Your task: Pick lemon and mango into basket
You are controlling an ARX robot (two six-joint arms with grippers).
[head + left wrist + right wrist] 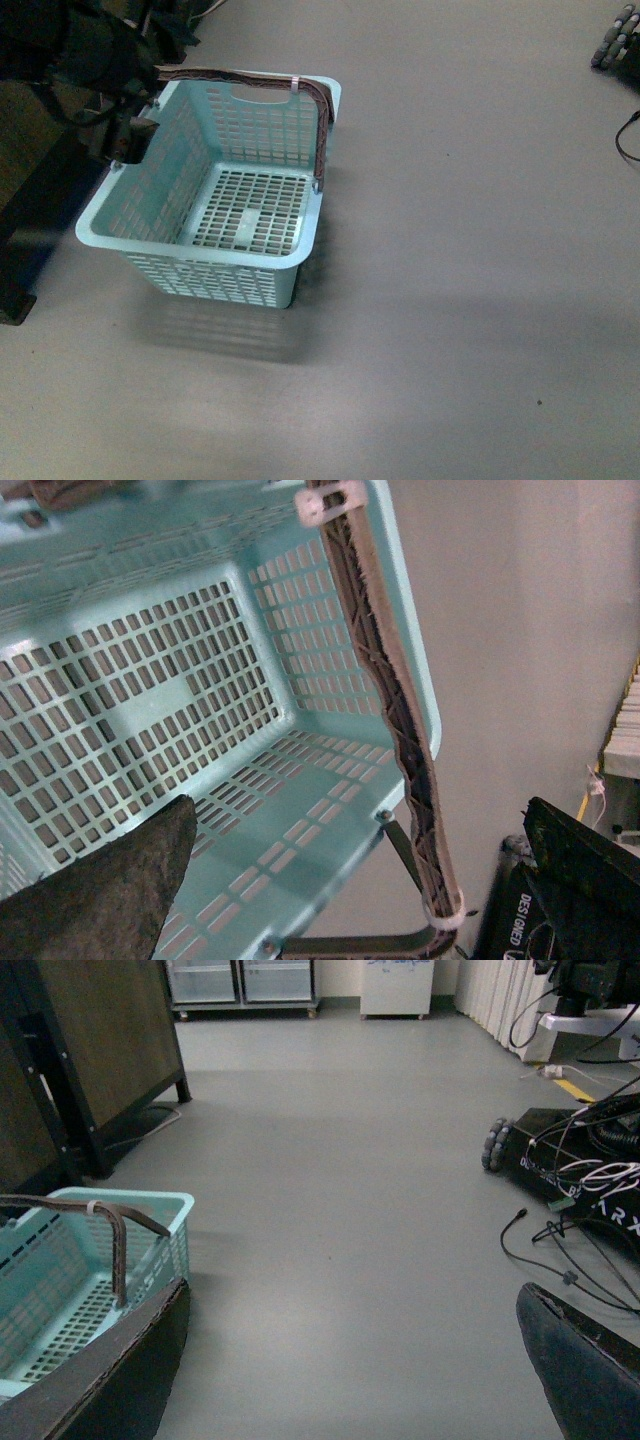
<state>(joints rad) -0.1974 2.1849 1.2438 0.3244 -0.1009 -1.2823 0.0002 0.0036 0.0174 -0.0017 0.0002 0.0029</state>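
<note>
Your left fingers (100, 890), grip unreadable, hang over the empty basket (150, 190), nearer than your splayed right fingers (110, 1380); neither fruit shows.

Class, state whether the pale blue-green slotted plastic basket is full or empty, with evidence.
Empty. The pale blue-green plastic basket shows a bare slotted floor in the front and left wrist views; no fruit lies inside.

White lettering "DESIGNED" is printed on the black housing (556, 905), which stands well apart from the left arm's jaws, off to one side. White letters "ARX" are printed on the black wheeled base (600, 1205), ahead of the right arm's jaws and well apart. A further line of print on that base is too small to read.
</note>
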